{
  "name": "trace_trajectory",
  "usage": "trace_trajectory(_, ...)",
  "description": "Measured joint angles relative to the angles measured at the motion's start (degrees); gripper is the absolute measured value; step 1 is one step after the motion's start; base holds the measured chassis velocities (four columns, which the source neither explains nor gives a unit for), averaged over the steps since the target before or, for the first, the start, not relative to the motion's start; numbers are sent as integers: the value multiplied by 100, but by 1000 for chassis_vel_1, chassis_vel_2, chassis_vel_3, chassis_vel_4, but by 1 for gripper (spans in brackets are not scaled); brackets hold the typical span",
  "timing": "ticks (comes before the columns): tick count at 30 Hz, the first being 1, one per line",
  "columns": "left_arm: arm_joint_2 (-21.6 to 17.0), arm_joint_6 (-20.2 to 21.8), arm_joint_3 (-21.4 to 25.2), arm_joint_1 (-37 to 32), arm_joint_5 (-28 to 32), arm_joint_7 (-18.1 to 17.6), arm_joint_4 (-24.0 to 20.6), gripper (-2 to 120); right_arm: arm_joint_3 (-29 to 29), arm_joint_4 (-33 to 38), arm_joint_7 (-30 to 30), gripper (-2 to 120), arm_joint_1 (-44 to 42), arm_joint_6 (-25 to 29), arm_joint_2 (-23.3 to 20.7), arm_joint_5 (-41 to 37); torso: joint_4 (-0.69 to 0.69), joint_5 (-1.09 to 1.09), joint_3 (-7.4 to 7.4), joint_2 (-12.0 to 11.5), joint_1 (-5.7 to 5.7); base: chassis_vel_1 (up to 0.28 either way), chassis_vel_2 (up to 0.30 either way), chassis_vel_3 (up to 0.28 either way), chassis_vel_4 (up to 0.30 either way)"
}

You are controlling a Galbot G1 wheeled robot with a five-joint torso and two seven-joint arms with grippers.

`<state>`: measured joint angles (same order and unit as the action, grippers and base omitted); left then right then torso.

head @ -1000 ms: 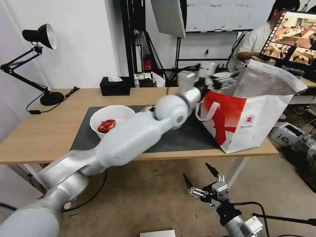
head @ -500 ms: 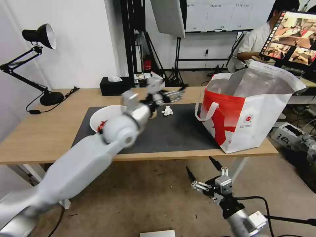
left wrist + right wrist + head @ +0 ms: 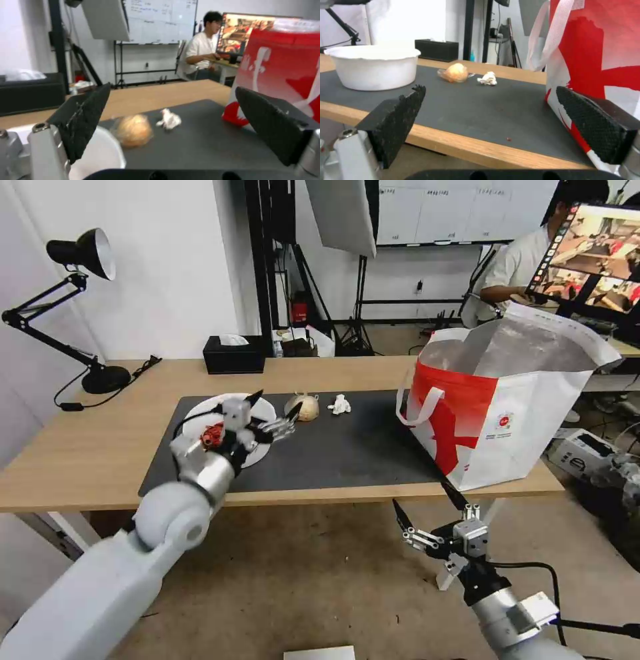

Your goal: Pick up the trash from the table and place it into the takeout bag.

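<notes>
Your left gripper point(image 3: 273, 413) has swung back from the takeout bag point(image 3: 507, 427) and now hovers spread wide and empty over the white bowl point(image 3: 200, 413), wrapped ball point(image 3: 303, 407) and tissue lump point(image 3: 340, 405) just beyond its fingertips, ready for another pick.

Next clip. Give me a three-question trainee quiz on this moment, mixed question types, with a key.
1. True or false: the left gripper holds the wrapped ball.
2. Which sits nearest the bag on the mat? A) bowl B) wrapped ball C) tissue lump
3. Where is the right gripper, and how do its fingers stand?

Key:
1. False: it is open, over the bowl, holding nothing.
2. C.
3. Just in front of the table's front edge, near the bag, open.
</notes>
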<state>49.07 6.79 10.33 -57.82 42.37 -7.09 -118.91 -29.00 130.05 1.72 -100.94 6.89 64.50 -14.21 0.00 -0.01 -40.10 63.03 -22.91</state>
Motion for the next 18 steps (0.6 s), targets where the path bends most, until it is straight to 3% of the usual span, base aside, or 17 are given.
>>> trace_trajectory(6,77,70,244,-434,-414,-37,-110,100,29,-14,-7,100,11,-3,9,2,-1,0,0,0,0,0,0,0,0)
trace_trajectory(9,191,83,583,-937,-856,-28,-187,100,39,-25,-10,100,15,-6,20,3,-1,1,0,0,0,0,0,0,0)
trace_trajectory(13,399,59,1082,-1633,-1255,29,-265,100,61,-27,-12,100,10,-11,44,6,-1,2,0,0,0,0,0,0,0)
trace_trajectory(18,932,-227,1667,-2575,-1812,112,-297,100,139,-53,-14,100,-11,-13,81,5,-1,1,0,0,0,0,0,0,0)
